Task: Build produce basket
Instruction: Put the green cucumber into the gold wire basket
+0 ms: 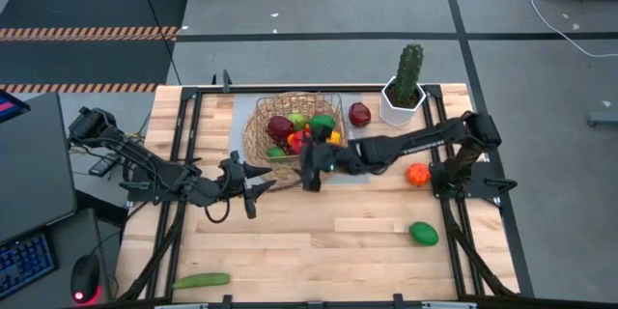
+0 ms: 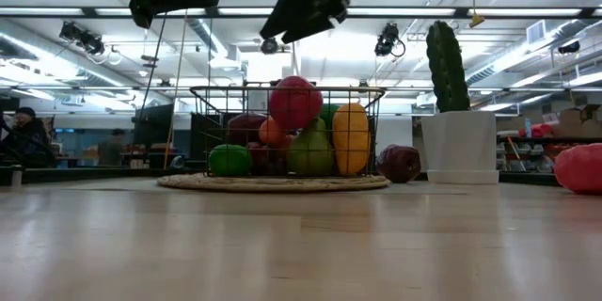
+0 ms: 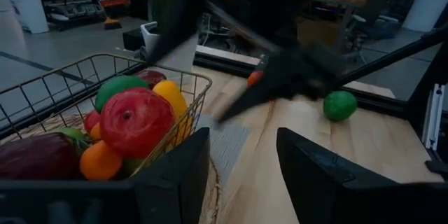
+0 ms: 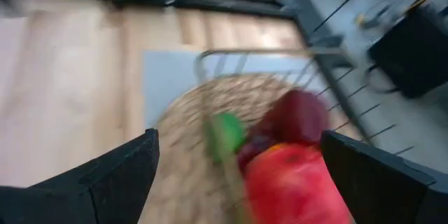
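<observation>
A basket (image 1: 259,127) heaped with produce (image 1: 301,131) sits at the desk's (image 1: 319,237) twelve o'clock. The right gripper (image 1: 311,166) hovers at its six o'clock rim, jaws wide and empty. The left gripper (image 1: 259,189) waits at its seven o'clock, jaws half open, empty.

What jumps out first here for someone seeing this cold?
The basket at the table's far middle, piled with bright produce, a big red fruit on top. The right gripper hangs open at its near rim; the left gripper waits beside it, holding nothing. Next, the tall cactus in its white pot at far right, and strays still out on the table: an orange piece, a green one and a cucumber.
</observation>
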Robot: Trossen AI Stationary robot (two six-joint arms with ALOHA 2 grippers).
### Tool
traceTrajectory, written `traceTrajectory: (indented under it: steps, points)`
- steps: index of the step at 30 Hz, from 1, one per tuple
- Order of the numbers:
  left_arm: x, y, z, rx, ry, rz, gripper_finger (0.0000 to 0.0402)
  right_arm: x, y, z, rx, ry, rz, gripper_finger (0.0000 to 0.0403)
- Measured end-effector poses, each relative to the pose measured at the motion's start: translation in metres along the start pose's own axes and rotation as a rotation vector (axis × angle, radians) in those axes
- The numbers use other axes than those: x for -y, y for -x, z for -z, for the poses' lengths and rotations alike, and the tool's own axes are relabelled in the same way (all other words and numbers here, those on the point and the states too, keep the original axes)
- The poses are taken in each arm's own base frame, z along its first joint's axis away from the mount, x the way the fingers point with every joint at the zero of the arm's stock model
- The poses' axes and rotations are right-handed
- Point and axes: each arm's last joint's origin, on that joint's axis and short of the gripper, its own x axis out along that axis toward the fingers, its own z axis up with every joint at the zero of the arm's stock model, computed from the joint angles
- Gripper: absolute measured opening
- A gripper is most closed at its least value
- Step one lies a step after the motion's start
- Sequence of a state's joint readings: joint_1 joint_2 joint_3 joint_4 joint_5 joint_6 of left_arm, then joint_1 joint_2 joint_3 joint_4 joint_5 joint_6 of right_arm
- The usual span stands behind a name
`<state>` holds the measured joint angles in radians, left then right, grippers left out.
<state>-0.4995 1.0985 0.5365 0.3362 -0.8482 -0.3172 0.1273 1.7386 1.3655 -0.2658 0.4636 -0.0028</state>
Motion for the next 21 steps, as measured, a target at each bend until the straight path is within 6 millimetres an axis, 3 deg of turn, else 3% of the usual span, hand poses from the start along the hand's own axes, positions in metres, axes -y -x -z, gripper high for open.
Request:
traceTrajectory:
  steps: [7,21]
  points:
    - [0.000,0.000,0.003,-0.025,-0.005,0.014,0.0174,-0.057,0.020,0.027,-0.090,-0.097,-0.172,0.0397]
    - [0.005,0.001,0.005,-0.101,0.039,0.195,0.0174,-0.133,0.060,0.094,0.060,-0.137,-0.123,0.0387]
